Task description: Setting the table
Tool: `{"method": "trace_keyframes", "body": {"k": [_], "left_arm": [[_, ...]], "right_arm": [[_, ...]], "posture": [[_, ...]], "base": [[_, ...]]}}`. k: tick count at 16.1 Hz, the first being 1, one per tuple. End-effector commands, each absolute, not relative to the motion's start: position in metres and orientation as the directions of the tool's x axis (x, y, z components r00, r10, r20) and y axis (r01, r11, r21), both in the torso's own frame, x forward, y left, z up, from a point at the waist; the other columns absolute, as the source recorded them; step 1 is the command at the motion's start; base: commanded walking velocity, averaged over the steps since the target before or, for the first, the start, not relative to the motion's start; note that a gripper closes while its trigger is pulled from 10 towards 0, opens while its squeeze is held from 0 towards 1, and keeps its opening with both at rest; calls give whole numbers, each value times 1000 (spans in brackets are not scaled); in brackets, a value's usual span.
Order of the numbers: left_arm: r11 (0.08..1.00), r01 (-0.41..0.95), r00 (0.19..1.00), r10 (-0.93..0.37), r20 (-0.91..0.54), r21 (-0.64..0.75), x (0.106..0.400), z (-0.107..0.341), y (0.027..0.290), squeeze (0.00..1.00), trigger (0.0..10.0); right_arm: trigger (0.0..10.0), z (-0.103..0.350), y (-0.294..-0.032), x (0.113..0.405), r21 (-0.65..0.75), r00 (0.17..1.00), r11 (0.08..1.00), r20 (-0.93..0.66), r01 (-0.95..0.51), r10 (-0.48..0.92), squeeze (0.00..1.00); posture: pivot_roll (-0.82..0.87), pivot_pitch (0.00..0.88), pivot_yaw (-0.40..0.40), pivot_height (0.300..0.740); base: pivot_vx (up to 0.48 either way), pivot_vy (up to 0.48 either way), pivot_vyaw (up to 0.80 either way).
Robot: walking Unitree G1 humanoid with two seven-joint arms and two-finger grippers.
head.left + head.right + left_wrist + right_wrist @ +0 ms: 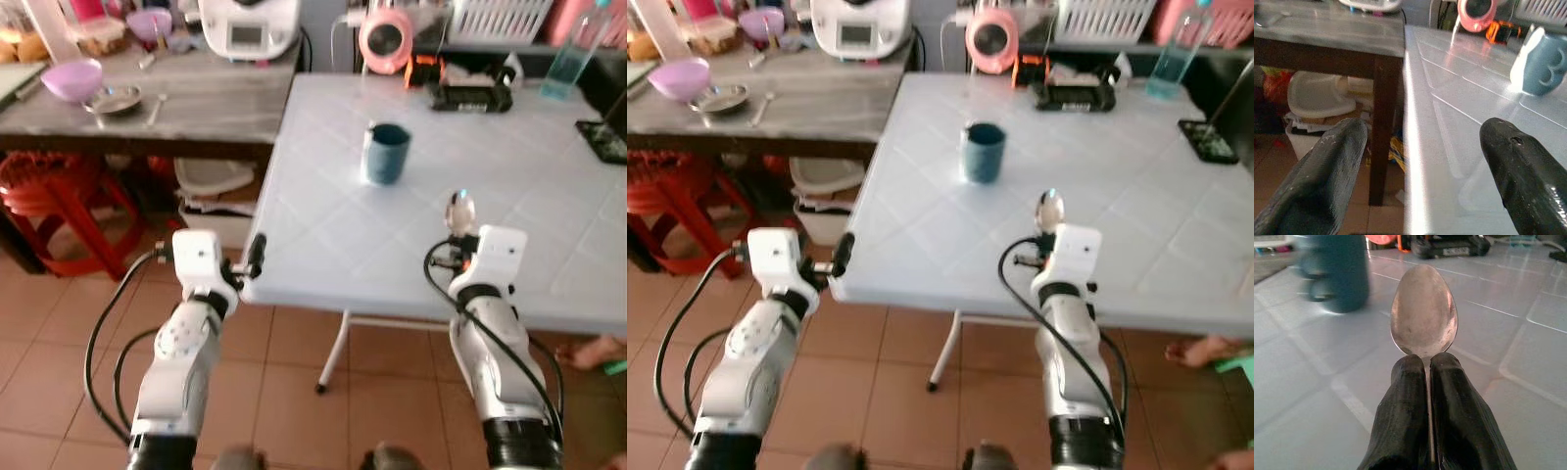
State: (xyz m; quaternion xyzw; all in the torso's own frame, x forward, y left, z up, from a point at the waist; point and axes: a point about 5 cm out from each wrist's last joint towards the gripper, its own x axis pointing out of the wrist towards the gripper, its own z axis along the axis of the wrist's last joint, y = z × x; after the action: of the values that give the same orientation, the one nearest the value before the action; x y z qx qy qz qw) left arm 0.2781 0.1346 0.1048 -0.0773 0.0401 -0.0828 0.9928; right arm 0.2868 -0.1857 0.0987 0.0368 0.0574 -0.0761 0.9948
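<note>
Carrying the spoon (1423,313) to the white table (549,206), by the look of it: right gripper (1426,363) pinched tight on the handle, 2 fingers pressed together, bowl of the spoon sticking out ahead and held above the near part of the tabletop. Probably still to be laid down, since the bowl sits clear of the surface (hard to be sure from the wrist angle).

Next move, most likely: lower and place the spoon flat, somewhere near the blue mug (385,153), then release. Needs a gentle descent and a level wrist so the spoon does not skid.

Left gripper (257,255) spread wide and holding nothing, at the table's near left corner.

From the head views: grey counter (206,98) beside the table, purple bowl (72,79), red stool (59,201) beneath. From the right wrist: the tight pinch on the spoon. From the left wrist: the gap between fingers (1327,171), straddling the table edge.
</note>
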Motion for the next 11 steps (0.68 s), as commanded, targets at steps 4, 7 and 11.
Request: {"method": "trace_keyframes", "body": {"k": [4, 7, 11], "left_arm": [[982, 146, 986, -154, -65, -122, 277, 103, 142, 0, 10000], [981, 137, 988, -146, -59, -135, 278, 104, 145, 0, 10000], [978, 143, 986, -154, -65, -151, 278, 103, 145, 0, 10000]], "right_arm": [[10000, 108, -177, 292, 76, 989, 988, -74, 135, -129, 0], [10000, 107, -177, 292, 72, 988, 988, -77, 137, -131, 0], [10000, 107, -176, 294, 75, 988, 988, -77, 137, -131, 0]], "posture": [[-14, 0, 2, 740], [-13, 0, 0, 740], [-10, 0, -3, 740]], "base": [[0, 480, 0], [0, 475, 0], [0, 461, 0]]}}
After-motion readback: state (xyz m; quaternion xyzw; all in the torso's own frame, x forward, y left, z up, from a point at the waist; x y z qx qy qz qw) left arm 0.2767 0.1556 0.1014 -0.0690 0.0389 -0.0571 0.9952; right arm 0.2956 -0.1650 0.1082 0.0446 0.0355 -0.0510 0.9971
